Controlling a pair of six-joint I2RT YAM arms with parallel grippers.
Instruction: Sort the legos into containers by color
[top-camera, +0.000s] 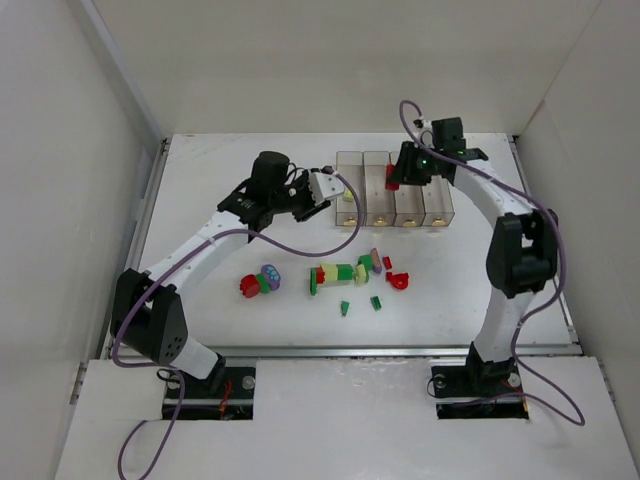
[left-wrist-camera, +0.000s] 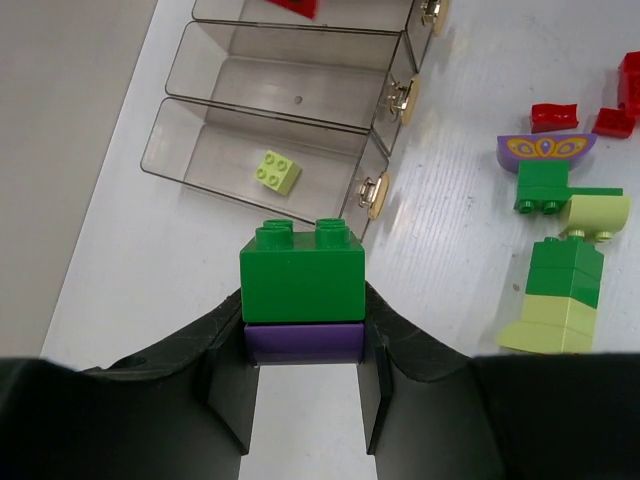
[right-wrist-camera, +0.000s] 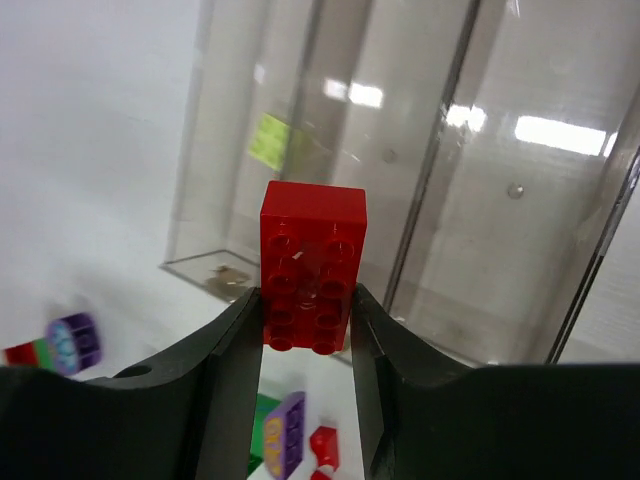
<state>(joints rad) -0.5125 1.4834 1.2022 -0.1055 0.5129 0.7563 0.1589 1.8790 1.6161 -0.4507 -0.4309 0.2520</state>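
Jaws pinch a green-purple clump (left-wrist-camera: 301, 300) left, a red brick (right-wrist-camera: 312, 268) right.

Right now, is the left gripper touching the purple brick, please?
Touching: the left wrist view shows the left gripper clamping both sides of the purple brick, a green brick on top.

top external: high behind both arm bases, looking down over the whole table (top-camera: 190, 180).
left wrist: close behind the left gripper (left-wrist-camera: 303, 325), looking obliquely down on the containers (left-wrist-camera: 220, 150).
right wrist: close behind the right gripper (right-wrist-camera: 308, 315), facing container walls at short range.
shared: containers and loose legos (top-camera: 345, 272), in all views.
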